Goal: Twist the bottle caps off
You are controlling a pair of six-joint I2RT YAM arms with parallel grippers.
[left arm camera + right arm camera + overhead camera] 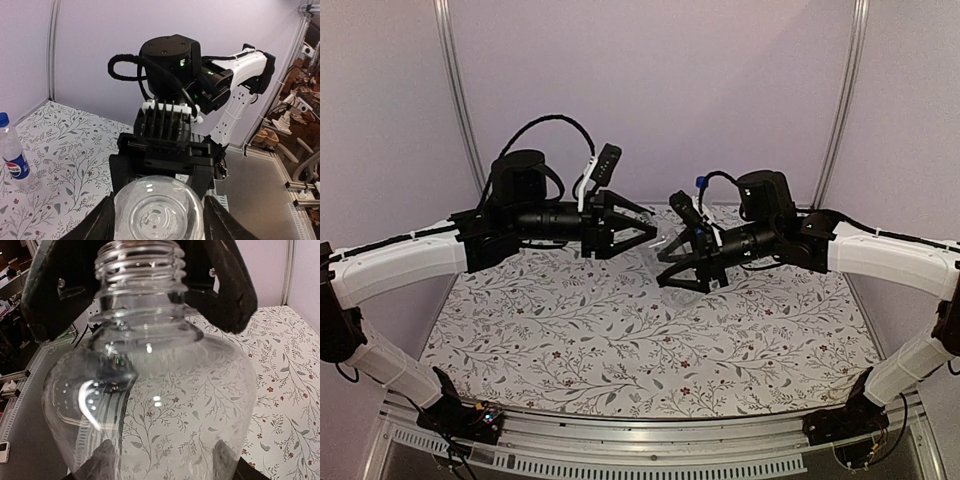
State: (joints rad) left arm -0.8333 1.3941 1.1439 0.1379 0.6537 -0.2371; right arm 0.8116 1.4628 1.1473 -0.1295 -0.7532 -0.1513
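My right gripper [670, 247] is shut on the body of the plain clear bottle [150, 400] and holds it tilted in mid-air, neck toward the left arm. The threaded neck [140, 270] is bare, and no pale cap is in view. My left gripper [654, 222] is open, with its fingers [225, 285] on either side of the neck. The left wrist view looks at the bottle [159, 200] end-on between its own spread fingers [102, 222]. The Pepsi bottle [14, 157] stands on the table with its blue cap [4, 119] on. That cap also shows behind the right arm [701, 182].
The floral tablecloth [620, 340] covers the table below both arms. Metal frame posts [455, 90] stand at the back corners against the pale wall. An aluminium rail [650, 440] runs along the near edge. Equipment clutter [300, 110] lies beyond the table's near edge.
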